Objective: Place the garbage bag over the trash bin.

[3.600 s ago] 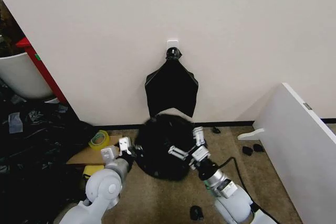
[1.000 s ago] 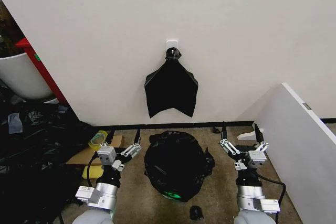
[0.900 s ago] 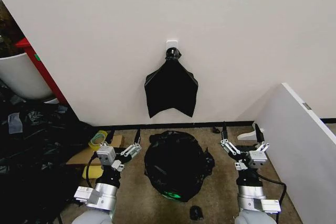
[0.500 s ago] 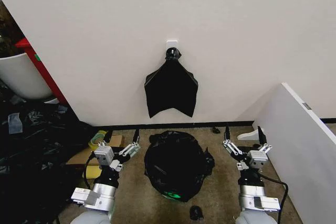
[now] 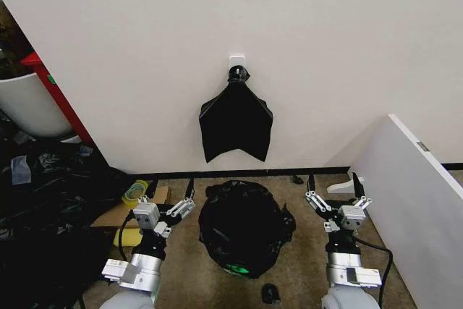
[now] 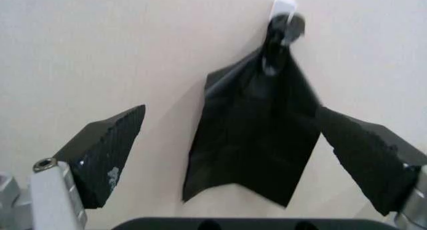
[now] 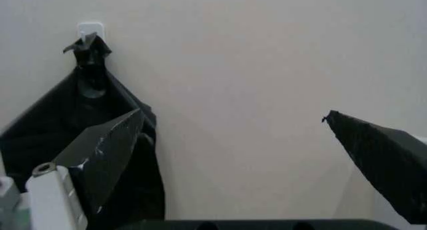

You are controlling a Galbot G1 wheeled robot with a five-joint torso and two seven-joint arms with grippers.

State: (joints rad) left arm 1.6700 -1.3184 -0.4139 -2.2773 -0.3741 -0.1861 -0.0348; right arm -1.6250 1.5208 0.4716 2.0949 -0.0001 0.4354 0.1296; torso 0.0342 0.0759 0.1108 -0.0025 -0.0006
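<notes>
Bag [image 5: 242,223] draped over bin on floor between left gripper [image 5: 168,204] and right gripper [image 5: 334,193], both spread, empty; risk: loose plastic slipping off the rim.

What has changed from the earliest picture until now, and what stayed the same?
Both arms let go of the garbage bag and drew back. The left end effector, open, now stands left of the bag; the right end effector, open, stands right of it. The bag, then a bunched mound between them, now lies spread with its mouth open. The black bag bunch on the wall hook stayed as it was.
</notes>
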